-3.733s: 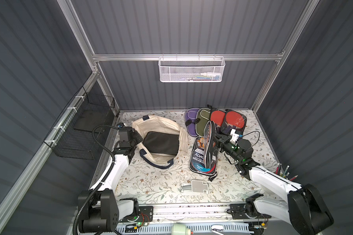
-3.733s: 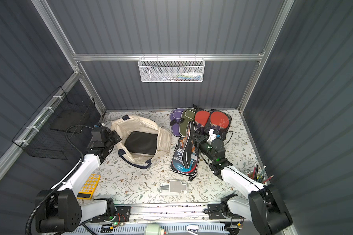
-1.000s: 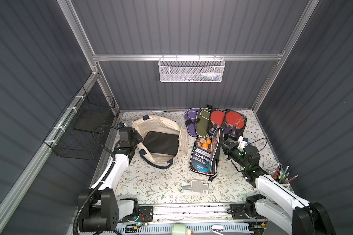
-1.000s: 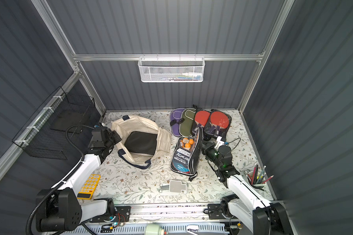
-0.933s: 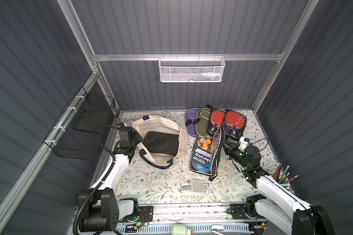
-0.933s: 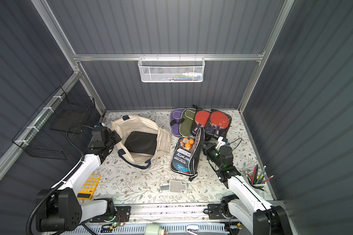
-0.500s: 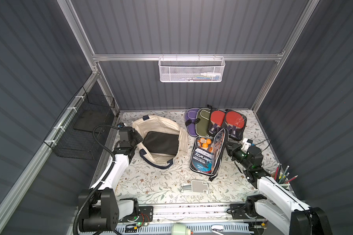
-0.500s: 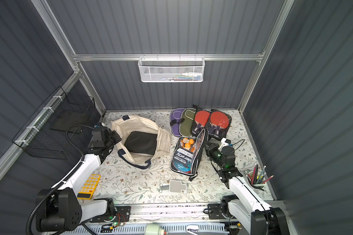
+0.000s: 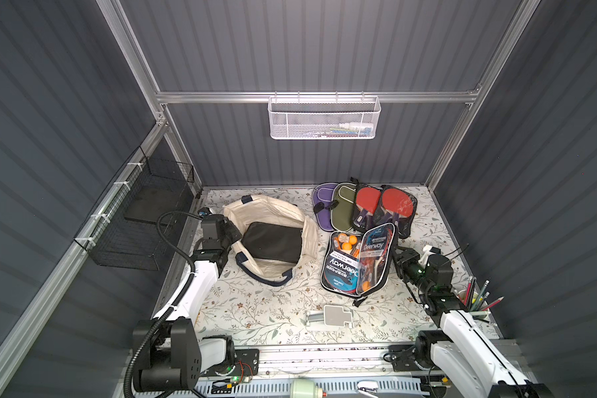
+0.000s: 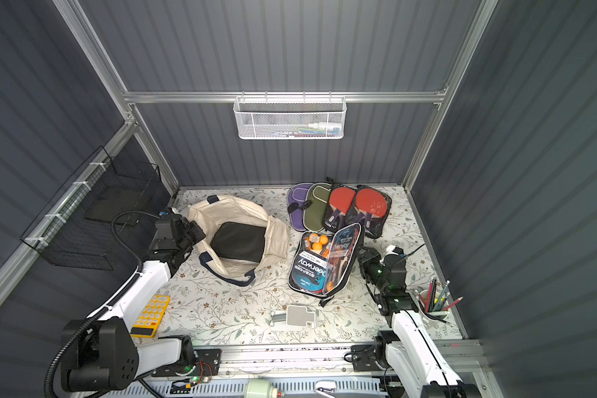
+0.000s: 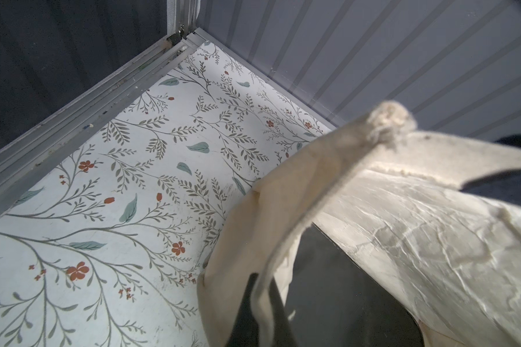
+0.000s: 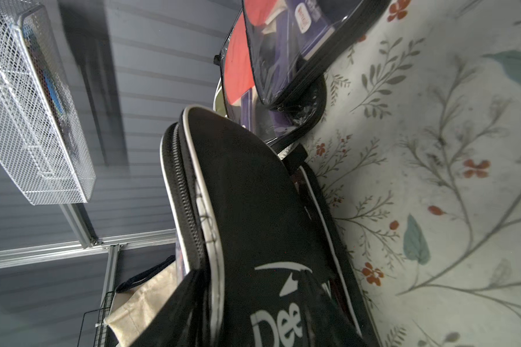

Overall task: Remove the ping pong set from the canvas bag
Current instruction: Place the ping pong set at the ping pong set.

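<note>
so my left pincer [image 11: 263, 315] is clenching the rim of the canvas bag [image 11: 403, 240]; the cream edge is running right between my two dark fingers [image 11: 245, 312] in the wrist view. The bag is lying open on the floral table [image 9: 255, 310], mouth spreading away from that pincer; a black pouch [image 9: 273, 243] is sitting inside it, just past my grip.

The ping pong set [image 9: 355, 265] is lying out on the table, well clear of my left pincer and on the far side of the bag from it; it's sitting just beside my right pincer [image 9: 398, 258]. Its clear flap is tilting up and the orange balls [image 9: 346, 241] are showing.

The right pincer is partway open, though honestly I'm not managing to tell whether it's moving; its tips are showing in the wrist view. A few more paddle cases [image 9: 383, 210] are piling up beyond it, toward the back wall.
</note>
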